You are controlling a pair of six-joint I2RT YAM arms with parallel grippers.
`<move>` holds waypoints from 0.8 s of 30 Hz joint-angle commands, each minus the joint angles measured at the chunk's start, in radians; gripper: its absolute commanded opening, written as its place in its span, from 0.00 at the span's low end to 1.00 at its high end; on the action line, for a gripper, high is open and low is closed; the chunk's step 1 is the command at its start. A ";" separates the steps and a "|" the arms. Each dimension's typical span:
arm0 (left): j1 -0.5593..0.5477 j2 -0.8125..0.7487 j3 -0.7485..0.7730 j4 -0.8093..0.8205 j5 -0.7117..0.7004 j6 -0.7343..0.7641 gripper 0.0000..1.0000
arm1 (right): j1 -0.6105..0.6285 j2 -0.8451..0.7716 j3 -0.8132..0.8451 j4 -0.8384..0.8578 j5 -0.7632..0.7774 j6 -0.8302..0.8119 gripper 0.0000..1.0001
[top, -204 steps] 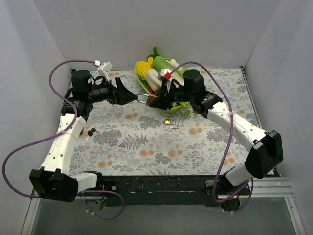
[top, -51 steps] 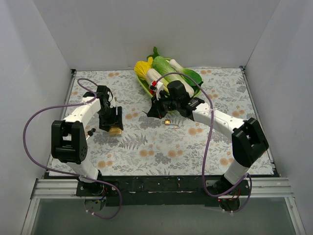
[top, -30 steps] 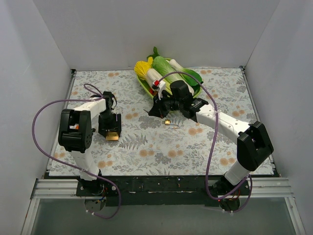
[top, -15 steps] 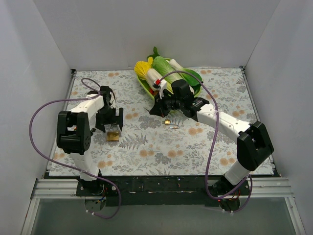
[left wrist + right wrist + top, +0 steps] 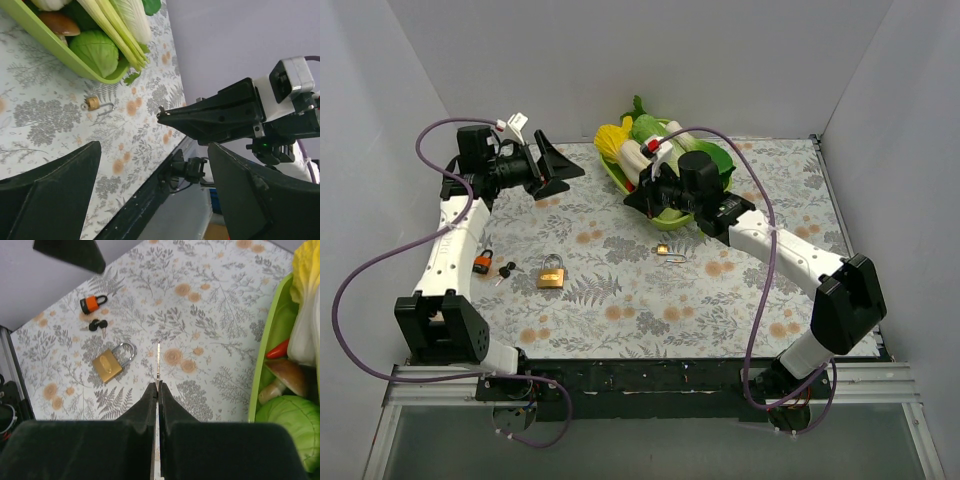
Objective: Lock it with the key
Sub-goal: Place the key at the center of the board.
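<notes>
Step in hand: passing the key from the right gripper to the left. The right gripper [image 5: 156,386] hangs above the counter [image 5: 620,310] near the 12 o'clock edge. Its fingers are pressed together on a thin, flat metal blade, judged to be the key [image 5: 158,362], which is seen edge-on and points down and away from the wrist. The target, a brass padlock [image 5: 551,273], lies flat at about 8 o'clock from the counter's centre, well apart from both arms. It has a squat rectangular body of dull yellow metal and a bright steel shackle. Whether that shackle is seated cannot be told from these views. The left gripper [image 5: 558,168] is raised at about 10 o'clock with its fingers wide apart, holding nothing. The next move probably calls for the left gripper to close on the blade and the right to let it go. The free fingers would likely have to pin or lift the smooth, heavy body, since a loose lock would slide on the patterned cloth. Nearby lie an orange padlock [image 5: 482,263] and a pair of black keys [image 5: 506,268], both just to the 9 o'clock side of the brass one. A small brass lock [image 5: 664,250] sits close to centre. A glossy green tray [image 5: 260,360] of vegetables stands at 12 o'clock.
</notes>
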 commanded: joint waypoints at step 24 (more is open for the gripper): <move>-0.187 -0.075 -0.132 0.168 -0.081 -0.195 0.33 | 0.117 0.017 0.122 0.038 0.108 0.180 0.01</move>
